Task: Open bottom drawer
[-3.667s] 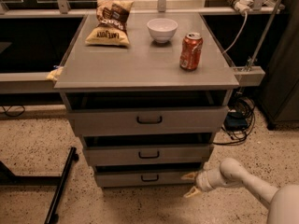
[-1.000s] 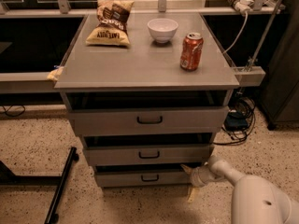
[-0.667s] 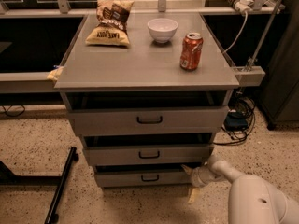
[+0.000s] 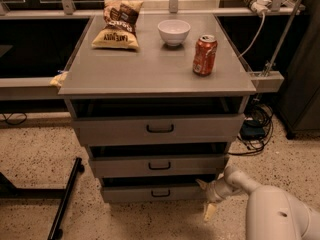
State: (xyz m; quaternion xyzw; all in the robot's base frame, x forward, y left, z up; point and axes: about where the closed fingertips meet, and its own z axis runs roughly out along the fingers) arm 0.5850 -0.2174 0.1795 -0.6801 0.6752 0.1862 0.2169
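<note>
I see the pincer (image 4: 204, 200) spread at the bottom drawer's (image 4: 130, 194) right end; its handle (image 4: 160, 193) sits further left.

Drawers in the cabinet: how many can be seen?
3, stacked: the top drawer, the middle drawer below it, and the bottom drawer nearest the floor. The gripper sits by the bottom drawer's right end.

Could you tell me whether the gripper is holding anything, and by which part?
Nothing is clearly held: the gripper is open at the right end of the bottom drawer, away from its handle.
</note>
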